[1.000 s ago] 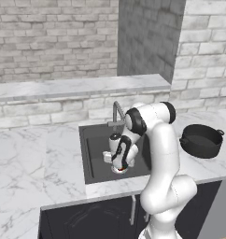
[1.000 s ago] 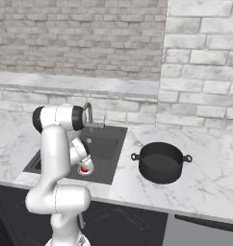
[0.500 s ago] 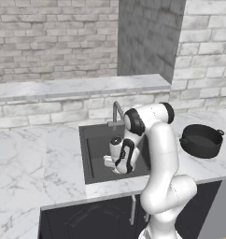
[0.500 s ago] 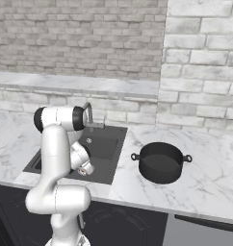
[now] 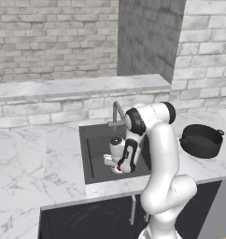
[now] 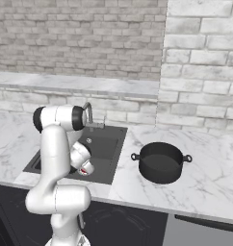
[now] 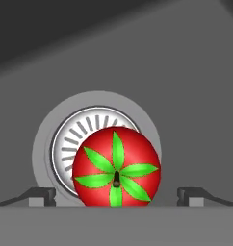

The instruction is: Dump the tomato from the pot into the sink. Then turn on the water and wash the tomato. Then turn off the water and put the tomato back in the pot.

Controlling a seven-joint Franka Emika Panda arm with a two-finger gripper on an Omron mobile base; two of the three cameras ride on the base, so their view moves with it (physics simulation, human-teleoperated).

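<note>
In the hand view the tomato [image 7: 116,169] sits on the sink [image 7: 186,86] floor, covering the drain [image 7: 84,137] from 5 o'clock. The gripper [image 7: 116,196] straddles it, fingers [image 7: 41,196] spread wide and clear; their tips are cut off. From the base, the wrist hides nearly all of it. The pot [image 6: 161,162] stands on the counter at 3 o'clock.

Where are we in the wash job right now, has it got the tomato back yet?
Done: the tomato is out of the pot, which sits empty on the counter beside the sink; no water shows at the faucet. In hand: the gripper is low in the basin, fingertips apart on either side of the tomato over the drain, not closed. Left: grasp, lift, place it in the pot.
</note>
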